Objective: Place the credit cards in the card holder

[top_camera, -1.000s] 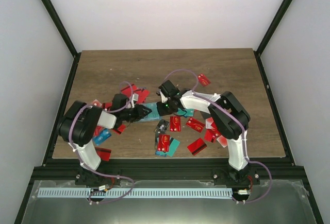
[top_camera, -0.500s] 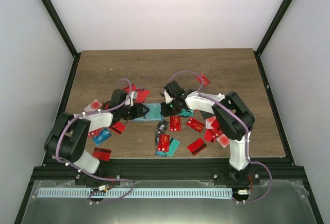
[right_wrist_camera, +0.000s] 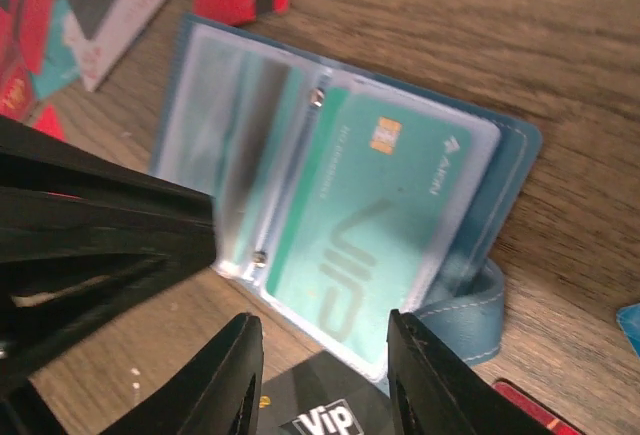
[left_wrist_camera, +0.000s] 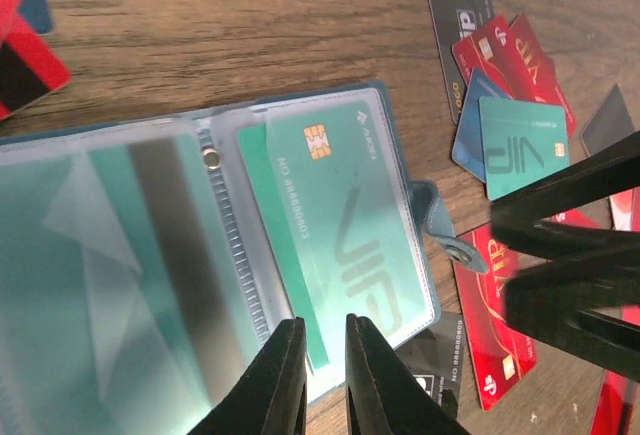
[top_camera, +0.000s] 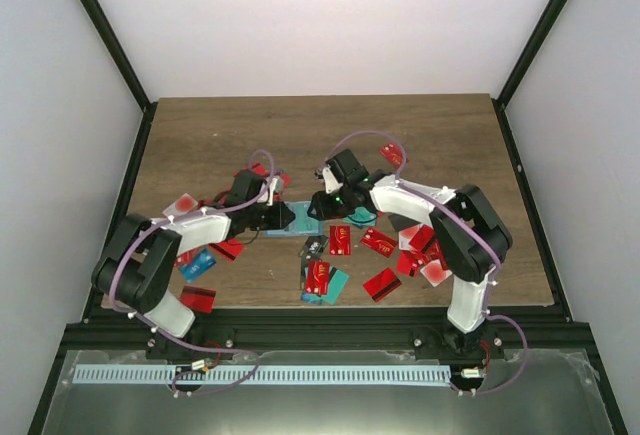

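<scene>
The teal card holder (top_camera: 303, 221) lies open on the wood between both arms, its clear sleeves up. A teal VIP card (left_wrist_camera: 345, 225) sits in its right sleeve (right_wrist_camera: 372, 210). My left gripper (left_wrist_camera: 325, 370) is closed to a narrow slit on the holder's near edge (left_wrist_camera: 330, 350); from above it (top_camera: 287, 217) meets the holder's left side. My right gripper (right_wrist_camera: 322, 375) stands open over the holder's other edge (top_camera: 322, 205), nothing between its fingers. Loose credit cards lie around: red ones (top_camera: 340, 240), a teal one (left_wrist_camera: 525, 145) and a black one (right_wrist_camera: 320, 415).
More cards (top_camera: 432, 272) lie by the left arm (top_camera: 197, 297) and by the right arm, with one red card further back (top_camera: 392, 155). The holder's strap with its snap (left_wrist_camera: 455, 240) sticks out toward the red cards. Black frame rails border the table.
My right gripper has opened and let go of the teal card, now in the sleeve. My left gripper has narrowed and is still closing on the holder's edge.
</scene>
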`<state>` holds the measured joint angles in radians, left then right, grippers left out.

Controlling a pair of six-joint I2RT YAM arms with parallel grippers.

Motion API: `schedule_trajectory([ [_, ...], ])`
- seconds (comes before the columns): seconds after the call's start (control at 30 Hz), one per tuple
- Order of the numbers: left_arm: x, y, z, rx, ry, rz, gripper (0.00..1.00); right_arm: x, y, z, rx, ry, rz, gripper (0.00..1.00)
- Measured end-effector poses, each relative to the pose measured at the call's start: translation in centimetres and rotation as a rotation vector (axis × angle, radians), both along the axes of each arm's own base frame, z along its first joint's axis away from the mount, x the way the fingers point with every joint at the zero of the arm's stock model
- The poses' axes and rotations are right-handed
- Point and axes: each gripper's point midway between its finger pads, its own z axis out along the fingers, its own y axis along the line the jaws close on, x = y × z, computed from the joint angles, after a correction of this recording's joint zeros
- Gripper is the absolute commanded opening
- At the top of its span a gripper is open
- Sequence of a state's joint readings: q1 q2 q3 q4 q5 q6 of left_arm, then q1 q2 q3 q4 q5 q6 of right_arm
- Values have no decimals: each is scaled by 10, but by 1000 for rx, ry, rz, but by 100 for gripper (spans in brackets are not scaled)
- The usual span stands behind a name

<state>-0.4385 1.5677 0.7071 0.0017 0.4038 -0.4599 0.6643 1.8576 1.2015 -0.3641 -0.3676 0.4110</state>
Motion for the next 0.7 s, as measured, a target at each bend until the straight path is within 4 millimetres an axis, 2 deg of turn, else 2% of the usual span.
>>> schedule_trajectory([
  [0.07,0,-5,-4,6,6,-13,10,2,4,13,33,-19,3,38],
  [0.13,0,-8,-10,15,16,-21,8,5,7,19,45,-28,-1,38],
  [0.3,0,-12,-23,33,42,-30,7,18,13,23,71,-40,-19,37],
  [0.43,0,-14,-30,43,52,-39,6,30,12,8,65,-18,-41,37],
  [0.57,2,-15,-30,48,48,-41,6,31,7,-16,40,28,-50,39],
  [0.7,3,-16,-32,53,47,-42,5,29,7,-23,33,46,-51,40],
])
